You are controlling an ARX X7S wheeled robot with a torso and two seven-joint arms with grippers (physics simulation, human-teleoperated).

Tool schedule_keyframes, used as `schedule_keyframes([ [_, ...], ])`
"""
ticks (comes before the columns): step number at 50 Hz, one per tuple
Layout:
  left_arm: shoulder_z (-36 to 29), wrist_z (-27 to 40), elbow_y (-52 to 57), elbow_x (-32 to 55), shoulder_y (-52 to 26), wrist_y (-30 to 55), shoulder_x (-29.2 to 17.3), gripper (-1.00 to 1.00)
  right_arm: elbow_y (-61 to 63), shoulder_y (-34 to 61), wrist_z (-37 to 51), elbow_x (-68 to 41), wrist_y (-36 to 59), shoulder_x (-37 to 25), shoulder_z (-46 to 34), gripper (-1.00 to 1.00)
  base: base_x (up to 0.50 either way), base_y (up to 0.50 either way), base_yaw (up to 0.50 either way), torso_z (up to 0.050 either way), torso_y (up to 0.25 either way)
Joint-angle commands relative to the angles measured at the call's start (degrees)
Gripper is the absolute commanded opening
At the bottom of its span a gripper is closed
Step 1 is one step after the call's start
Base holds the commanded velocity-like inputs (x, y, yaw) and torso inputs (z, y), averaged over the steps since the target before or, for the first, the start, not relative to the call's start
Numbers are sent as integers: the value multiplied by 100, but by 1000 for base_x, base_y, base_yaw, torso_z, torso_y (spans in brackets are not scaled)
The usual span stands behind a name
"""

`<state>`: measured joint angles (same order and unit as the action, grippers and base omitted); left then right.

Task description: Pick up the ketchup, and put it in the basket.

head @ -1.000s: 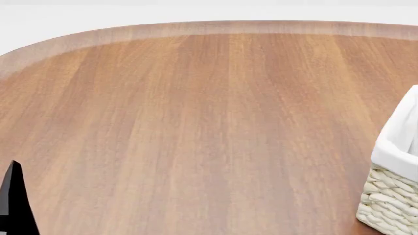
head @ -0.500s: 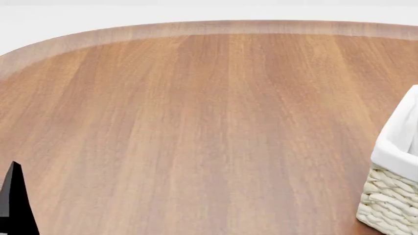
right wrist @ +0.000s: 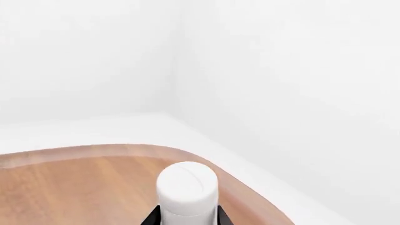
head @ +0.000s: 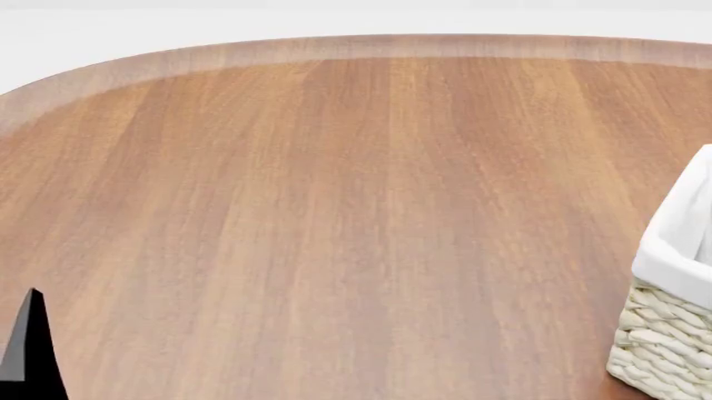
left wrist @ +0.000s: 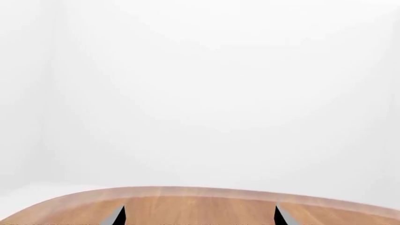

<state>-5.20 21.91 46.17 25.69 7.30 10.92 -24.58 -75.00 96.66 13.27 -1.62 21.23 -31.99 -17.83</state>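
— While the right wrist camera looks out past its own fingers, what do you have between them?

— I see the ketchup [right wrist: 186,190], or at least its white cap, sitting right between the two dark fingertips [right wrist: 150,219] of the right gripper [right wrist: 186,219]. One tip shows on each side of the cap, touching it or very nearly. I read that as the gripper closed around the bottle; the body and label are below the frame, so I cannot see them.

— And what lies beyond the cap?

— The wooden table [right wrist: 75,183], with its curved edge just past the bottle and white wall further off.

— The basket?

— Only in the head view: a corner of the basket [head: 665,342], woven wicker with the white liner folded over the rim, at the table's right side. The right gripper does not show there, so I cannot place the bottle against the basket.

— The left side?

— The left gripper [left wrist: 198,216] shows two dark tips well apart, spread wide with nothing between them but table. In the head view one dark finger [head: 29,350] pokes up at the near left.
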Motion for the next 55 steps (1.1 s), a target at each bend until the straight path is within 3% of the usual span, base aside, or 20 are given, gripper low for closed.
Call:
schedule_keyframes([
  [1,76,13,19,-8,145,-76,-72,100,5,-211,193,23,-652,186,138,-100,0,0,0,0,0],
  [55,-117,37,224,-331,603,-236,-266,100,1,-1845,405,166,-1265,835,1333,-100,0,0,0,0,0],
])
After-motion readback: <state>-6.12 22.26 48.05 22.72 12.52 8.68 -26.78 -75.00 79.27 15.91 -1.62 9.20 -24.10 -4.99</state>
